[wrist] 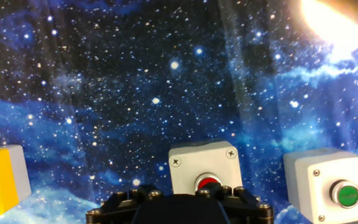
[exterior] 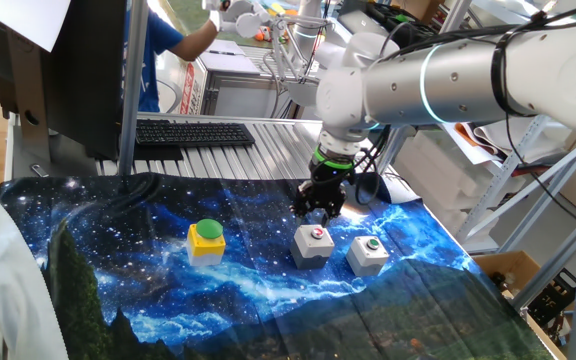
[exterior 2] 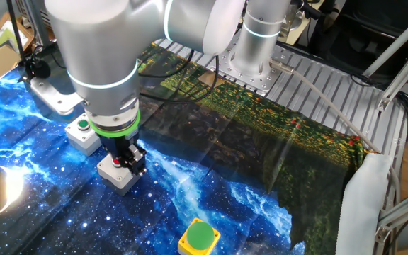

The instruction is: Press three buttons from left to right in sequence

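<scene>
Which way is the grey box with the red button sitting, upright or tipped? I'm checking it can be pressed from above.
Upright: the grey box with the red button rests flat on the cloth, button facing up.

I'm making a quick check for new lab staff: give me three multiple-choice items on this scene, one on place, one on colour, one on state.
1. The gripper is nearest which box?
A. yellow box
B. grey box with red button
C. grey box with green button

2. The yellow box's cap is:
A. red
B. blue
C. green

3. The keyboard lies:
A. behind the cloth
B. on the yellow box
C. in the gripper

Key:
1 B, it hangs over the grey box with red button.
2 C, the yellow box carries a green dome.
3 A, the keyboard lies beyond the cloth.
</scene>
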Tool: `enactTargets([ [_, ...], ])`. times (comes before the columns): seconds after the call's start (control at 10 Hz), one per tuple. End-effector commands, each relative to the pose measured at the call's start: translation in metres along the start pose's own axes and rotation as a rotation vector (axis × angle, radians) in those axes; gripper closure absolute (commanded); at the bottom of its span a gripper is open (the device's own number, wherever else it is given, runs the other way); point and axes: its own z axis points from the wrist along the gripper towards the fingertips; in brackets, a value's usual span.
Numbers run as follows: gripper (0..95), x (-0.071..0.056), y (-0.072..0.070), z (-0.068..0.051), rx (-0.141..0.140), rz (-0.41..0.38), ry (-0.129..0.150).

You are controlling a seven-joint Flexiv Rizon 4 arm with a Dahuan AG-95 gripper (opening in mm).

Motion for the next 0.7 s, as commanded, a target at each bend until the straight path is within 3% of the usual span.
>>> enactTargets([
  [0.1, 38.0, -0.0023, 0.0026, 0.0026, -0.005, -0.003, 0.002],
  [0.7, 38.0, -0.0028, 0.0070, 0.0071, -0.004, 0.011, 0.006],
])
